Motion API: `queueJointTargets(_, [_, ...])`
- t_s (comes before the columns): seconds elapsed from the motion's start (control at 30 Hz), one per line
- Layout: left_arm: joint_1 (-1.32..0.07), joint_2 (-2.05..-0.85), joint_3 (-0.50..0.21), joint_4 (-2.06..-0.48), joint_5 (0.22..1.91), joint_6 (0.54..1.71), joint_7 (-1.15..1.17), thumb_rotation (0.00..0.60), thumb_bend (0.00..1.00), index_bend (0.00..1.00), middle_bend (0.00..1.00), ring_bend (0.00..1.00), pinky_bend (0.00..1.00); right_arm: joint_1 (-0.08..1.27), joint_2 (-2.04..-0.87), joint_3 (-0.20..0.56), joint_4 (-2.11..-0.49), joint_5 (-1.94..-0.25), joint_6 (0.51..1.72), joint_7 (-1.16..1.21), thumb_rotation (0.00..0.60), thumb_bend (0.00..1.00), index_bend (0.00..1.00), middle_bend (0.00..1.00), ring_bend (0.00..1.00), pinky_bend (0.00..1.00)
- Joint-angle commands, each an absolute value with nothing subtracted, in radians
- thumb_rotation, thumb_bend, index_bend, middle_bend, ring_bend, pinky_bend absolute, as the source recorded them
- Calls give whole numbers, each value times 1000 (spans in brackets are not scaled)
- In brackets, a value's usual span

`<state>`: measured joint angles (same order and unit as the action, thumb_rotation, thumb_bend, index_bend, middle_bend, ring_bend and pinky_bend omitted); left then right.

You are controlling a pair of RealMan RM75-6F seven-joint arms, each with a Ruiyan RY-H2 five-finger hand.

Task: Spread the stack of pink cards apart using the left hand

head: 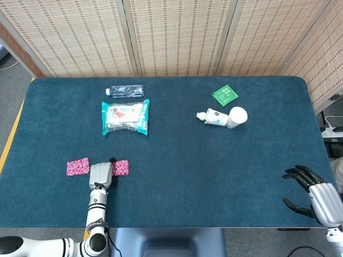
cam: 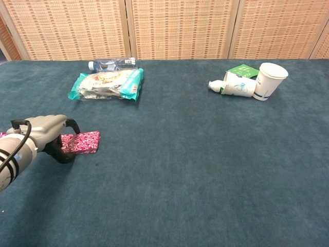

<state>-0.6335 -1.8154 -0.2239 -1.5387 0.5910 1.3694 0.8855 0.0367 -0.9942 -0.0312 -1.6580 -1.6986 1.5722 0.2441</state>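
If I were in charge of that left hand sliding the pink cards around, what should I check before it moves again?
1. Left hand on the pink cards: ok, it sits over them, cards showing on both sides.
2. Cards already apart: cannot tell, the hand hides the middle.
3. Room to slide: ok, bare table all around.
4. Snack bag and water bottle out of the way: ok, further back.
5. Right hand clear: ok, at the right side, holding nothing.
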Motion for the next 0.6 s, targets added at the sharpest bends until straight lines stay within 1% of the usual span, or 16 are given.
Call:
queueJointTargets(0.03, [-632,-1818,-225,-1537,592,1371,886,600,351,239,1000,1000,1000,37,-994,-31,-1658,-1698,1572,244,600,126,350,254,156,320])
queueJointTargets(0.27, [-626,-1825,-226,-1534,609,1376,872,600,352,288,1000,1000,1000,37,-995,-31,-1660,-1697,1570,242,600,126,350,254,156,320])
queueJointTargets(0.47, [-620,-1833,-225,-1526,625,1376,858,600,358,417,1000,1000,1000,37,-994,-31,-1659,-1698,1572,243,600,126,350,254,156,320])
queueJointTargets(0.6, [-615,-1836,-225,-1523,638,1377,848,600,361,462,1000,1000,1000,37,-995,-30,-1659,-1697,1572,244,600,127,350,254,156,320])
